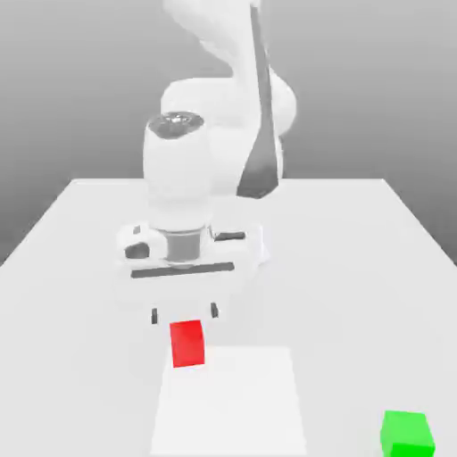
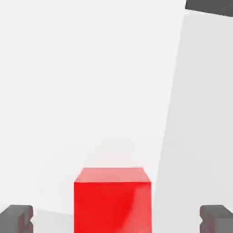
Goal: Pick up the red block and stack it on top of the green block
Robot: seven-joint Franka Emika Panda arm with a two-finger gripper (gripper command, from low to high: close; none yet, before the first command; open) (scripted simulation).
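The red block rests on the white table, near the middle front in the exterior view. My gripper hangs just above and behind it, jaws open wide, its two dark fingertips standing apart on either side. In the hand view the red block sits between the two dark fingertips, with a gap to each and no contact. The green block lies far off at the front on the exterior view's right.
The white table stretches wide around both blocks. A lighter square patch lies on the table under and beside the red block. The arm's bulky white body rises behind the gripper.
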